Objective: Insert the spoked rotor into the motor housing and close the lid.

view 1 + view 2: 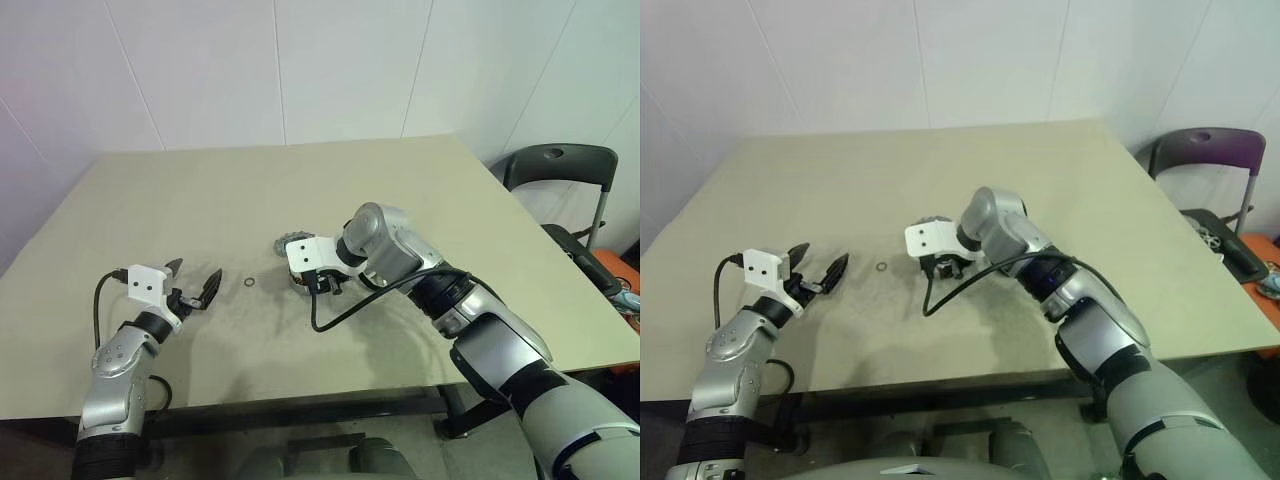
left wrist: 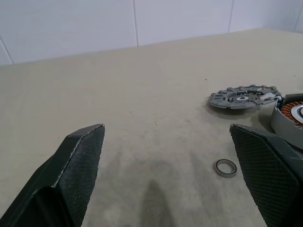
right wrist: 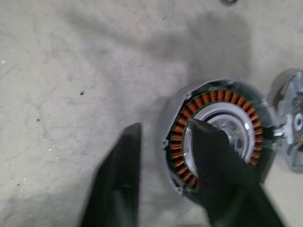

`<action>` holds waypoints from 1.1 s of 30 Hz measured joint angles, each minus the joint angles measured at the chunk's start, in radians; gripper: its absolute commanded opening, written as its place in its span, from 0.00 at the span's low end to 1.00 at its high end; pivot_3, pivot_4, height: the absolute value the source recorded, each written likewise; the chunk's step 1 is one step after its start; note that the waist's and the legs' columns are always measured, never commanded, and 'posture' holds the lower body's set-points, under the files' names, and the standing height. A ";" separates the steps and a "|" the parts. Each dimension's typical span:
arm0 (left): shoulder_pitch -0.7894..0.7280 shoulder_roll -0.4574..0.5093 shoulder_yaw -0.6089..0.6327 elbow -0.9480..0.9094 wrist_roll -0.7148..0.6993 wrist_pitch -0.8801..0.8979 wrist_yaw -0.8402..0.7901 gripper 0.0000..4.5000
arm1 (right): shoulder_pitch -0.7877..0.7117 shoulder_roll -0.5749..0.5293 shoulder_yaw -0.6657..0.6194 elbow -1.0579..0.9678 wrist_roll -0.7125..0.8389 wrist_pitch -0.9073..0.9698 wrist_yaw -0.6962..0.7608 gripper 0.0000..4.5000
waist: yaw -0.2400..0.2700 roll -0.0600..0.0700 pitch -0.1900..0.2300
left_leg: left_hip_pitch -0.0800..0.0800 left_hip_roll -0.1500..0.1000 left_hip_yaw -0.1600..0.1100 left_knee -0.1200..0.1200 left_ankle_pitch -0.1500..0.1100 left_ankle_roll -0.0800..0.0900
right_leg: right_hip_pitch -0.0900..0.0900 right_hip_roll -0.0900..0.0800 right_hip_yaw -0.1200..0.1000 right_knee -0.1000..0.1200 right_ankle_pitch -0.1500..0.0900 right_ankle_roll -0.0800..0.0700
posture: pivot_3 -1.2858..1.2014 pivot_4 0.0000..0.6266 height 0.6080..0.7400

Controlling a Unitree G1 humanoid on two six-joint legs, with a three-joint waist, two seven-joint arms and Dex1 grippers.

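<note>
The motor housing (image 3: pixel 215 98), a round part with copper windings around a silver centre, lies on the table (image 1: pixel 200 200) near its middle. My right gripper (image 3: pixel 163 126) points down over it and is open. One finger is above the silver centre and the other is outside the rim, over the table. The grey scalloped lid (image 2: pixel 244 98) lies flat just beyond the housing, touching or nearly touching it. I cannot make out the spoked rotor as a separate piece. My left gripper (image 1: pixel 197 272) hovers open and empty, off to the left of the parts.
A small thin ring washer (image 1: pixel 248 283) lies on the table between the left gripper and the housing. A cable loops from the right wrist back to the right arm. A dark chair (image 1: pixel 560 165) stands past the table's right edge.
</note>
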 measured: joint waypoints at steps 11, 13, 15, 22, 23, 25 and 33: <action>-0.001 0.000 0.001 0.000 0.000 0.000 -0.001 1.00 | -0.060 0.058 0.017 0.208 -0.046 -0.074 -0.083 1.00 | -0.001 0.000 0.000 | 0.000 0.000 0.000 0.000 0.000 0.000 | 0.000 0.000 0.000 0.000 0.000 0.000 | 0.52 0.00 1.00; 0.000 0.000 0.001 0.000 0.000 0.000 0.000 1.00 | -0.061 0.060 0.017 0.229 -0.052 -0.082 -0.082 1.00 | -0.001 0.000 0.000 | 0.000 0.000 0.000 0.000 0.000 0.000 | 0.000 0.000 0.000 0.000 0.000 0.000 | 0.52 0.00 1.00; 0.000 0.000 0.001 0.000 0.000 0.000 0.000 1.00 | -0.061 0.061 0.017 0.241 -0.054 -0.089 -0.081 1.00 | -0.001 0.000 0.000 | 0.000 0.000 0.000 0.000 0.000 0.000 | 0.000 0.000 0.000 0.000 0.000 0.000 | 0.52 0.00 1.00; -0.001 0.000 0.001 0.000 0.000 0.000 0.001 1.00 | -0.061 0.063 0.017 0.264 -0.064 -0.096 -0.072 1.00 | -0.002 0.000 0.000 | 0.000 0.000 0.000 0.000 0.000 0.000 | 0.000 0.000 0.000 0.000 0.000 0.000 | 0.52 0.00 1.00; -0.001 0.000 0.001 0.000 0.000 0.000 0.001 1.00 | -0.061 0.064 0.017 0.266 -0.065 -0.096 -0.071 1.00 | -0.002 0.000 0.000 | 0.000 0.000 0.000 0.000 0.000 0.000 | 0.000 0.000 0.000 0.000 0.000 0.000 | 0.52 0.00 1.00; -0.002 0.000 0.001 0.000 0.000 0.000 0.001 1.00 | -0.061 0.066 0.017 0.268 -0.070 -0.098 -0.069 1.00 | -0.002 0.000 0.000 | 0.000 0.000 0.000 0.000 0.000 0.000 | 0.000 0.000 0.000 0.000 0.000 0.000 | 0.52 0.00 1.00; -0.002 0.000 0.001 0.000 0.000 -0.001 0.004 1.00 | -0.061 0.088 0.024 0.303 -0.091 -0.109 -0.079 0.55 | -0.002 0.000 0.000 | 0.000 0.000 0.000 0.000 0.000 0.000 | 0.000 0.000 0.000 0.000 0.000 0.000 | 0.52 0.00 1.00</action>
